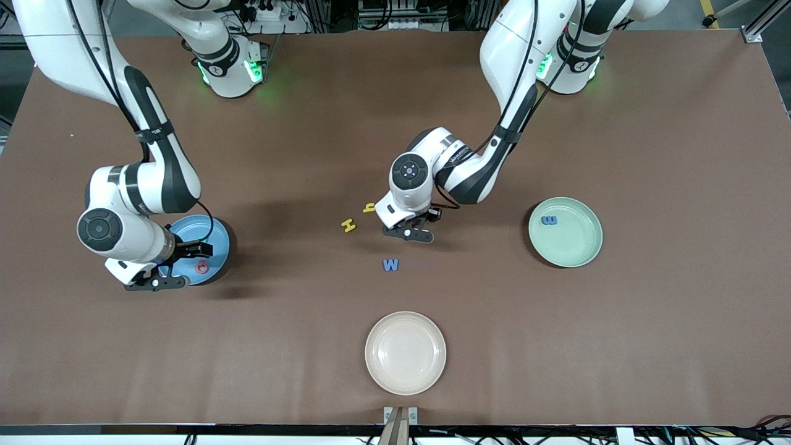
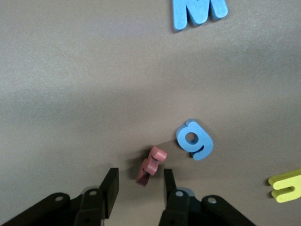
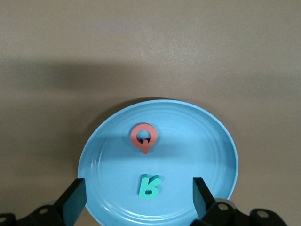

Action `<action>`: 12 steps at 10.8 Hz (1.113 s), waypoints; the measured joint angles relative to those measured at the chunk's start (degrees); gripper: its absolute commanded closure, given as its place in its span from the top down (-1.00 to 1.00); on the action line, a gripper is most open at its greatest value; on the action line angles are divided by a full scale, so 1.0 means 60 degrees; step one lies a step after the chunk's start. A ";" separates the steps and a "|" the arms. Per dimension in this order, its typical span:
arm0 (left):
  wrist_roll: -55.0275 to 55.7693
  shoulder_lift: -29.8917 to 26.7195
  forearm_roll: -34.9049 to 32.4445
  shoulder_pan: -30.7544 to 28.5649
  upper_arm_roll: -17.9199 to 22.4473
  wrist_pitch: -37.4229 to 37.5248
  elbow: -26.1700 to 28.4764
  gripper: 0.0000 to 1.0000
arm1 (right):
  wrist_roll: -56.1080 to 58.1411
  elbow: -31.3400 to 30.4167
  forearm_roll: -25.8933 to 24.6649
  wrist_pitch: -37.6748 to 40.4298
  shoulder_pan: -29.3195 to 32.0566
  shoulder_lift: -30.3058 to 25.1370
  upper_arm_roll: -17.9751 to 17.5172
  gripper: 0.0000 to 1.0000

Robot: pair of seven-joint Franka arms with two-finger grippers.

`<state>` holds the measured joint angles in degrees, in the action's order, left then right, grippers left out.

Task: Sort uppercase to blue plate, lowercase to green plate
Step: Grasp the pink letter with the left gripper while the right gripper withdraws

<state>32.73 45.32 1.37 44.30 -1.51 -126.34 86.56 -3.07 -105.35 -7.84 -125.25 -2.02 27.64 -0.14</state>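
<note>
My left gripper (image 1: pixel 409 233) (image 2: pixel 139 188) is low over the mid-table, fingers open. The dark red m (image 2: pixel 150 165) stands tilted on edge, its end between the fingertips with a gap on each side. The blue g (image 2: pixel 194 139) lies flat beside it. The blue W (image 1: pixel 390 265) (image 2: pixel 200 12) lies nearer the camera. The yellow H (image 1: pixel 348 225) and small h (image 1: pixel 369 207) lie toward the right arm's end. My right gripper (image 1: pixel 162 278) (image 3: pixel 138 197) hangs wide open over the blue plate (image 1: pixel 213 238) (image 3: pixel 202 141), which holds the red Q (image 1: pixel 201 267) (image 3: pixel 145 137) and teal R (image 3: pixel 150 186). The green plate (image 1: pixel 575 247) holds a blue E-shaped piece (image 1: pixel 549 220).
A cream plate (image 1: pixel 405 352) sits near the table's front edge, nearer the camera than the W. In the left wrist view a yellow letter (image 2: pixel 287 184) shows partly at the frame's edge; I cannot tell which one it is.
</note>
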 measured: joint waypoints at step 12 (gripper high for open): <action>-0.0001 0.0014 0.0000 -0.0001 0.0052 -0.0260 -0.0004 -0.26 | 0.0000 0.0022 0.0002 -0.0090 -0.0005 0.0000 -0.0103 1.00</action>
<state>32.73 45.40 1.37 44.30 -1.19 -127.90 86.53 -3.07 -105.21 -7.83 -125.78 -2.05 27.64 -0.76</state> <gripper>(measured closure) 0.626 0.000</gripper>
